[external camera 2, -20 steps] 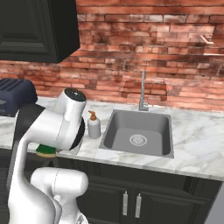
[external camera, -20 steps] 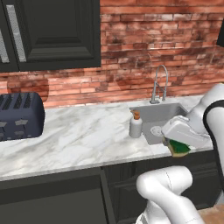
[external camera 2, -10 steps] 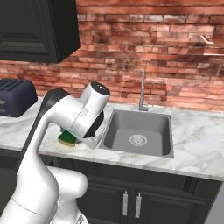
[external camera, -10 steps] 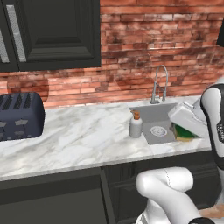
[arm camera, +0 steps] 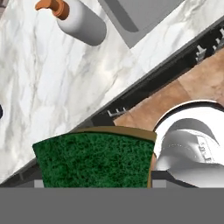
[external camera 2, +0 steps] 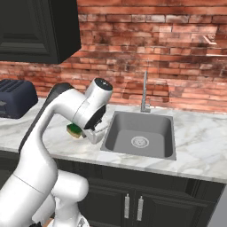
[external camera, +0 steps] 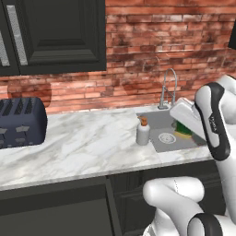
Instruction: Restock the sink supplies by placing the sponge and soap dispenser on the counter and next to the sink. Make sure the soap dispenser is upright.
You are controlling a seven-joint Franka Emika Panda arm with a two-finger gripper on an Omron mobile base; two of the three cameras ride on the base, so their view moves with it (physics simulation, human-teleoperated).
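Close under the hand camera, the dark green and yellow sponge (arm camera: 94, 159) is seen gripped in the gripper (external camera 2: 90, 131), the jaws closed on its sides, the green face turned to the lens. In the right base view the sponge (external camera 2: 74, 130) is carried high in front of the marble surface (external camera 2: 44, 133), at about nine o'clock from the sink (external camera 2: 141, 135). From the left base view the sponge (external camera: 183, 129) appears behind the white arm, in line with the basin (external camera: 166, 133). Just beyond, at eleven o'clock in the hand view, the soap dispenser (arm camera: 74, 19) is set on the surface (arm camera: 57, 83), and is shown upright (external camera: 143, 131) beside the sink's left rim. Farther back, the faucet (external camera: 168, 87) is backed by a brick wall (external camera: 175, 50), with a dark toaster (external camera: 20, 122) at far left.
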